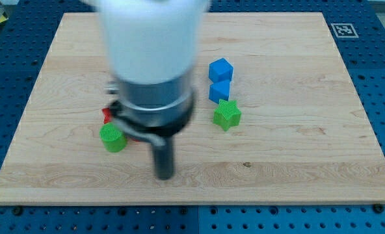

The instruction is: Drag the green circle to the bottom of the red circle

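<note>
The green circle [113, 138] lies on the wooden board at the view's left of centre. A red block [107, 114] shows just above it, mostly hidden behind the arm's body, so its shape cannot be made out. My tip [164, 175] is down on the board to the right of the green circle and a little lower, apart from it. The arm's white and grey body [152, 58] fills the view's upper middle and hides the board behind it.
A blue cube stands above a blue triangle right of centre. A green star [227, 115] touches the blue triangle from below. A marker tag [343, 29] sits at the board's top right corner.
</note>
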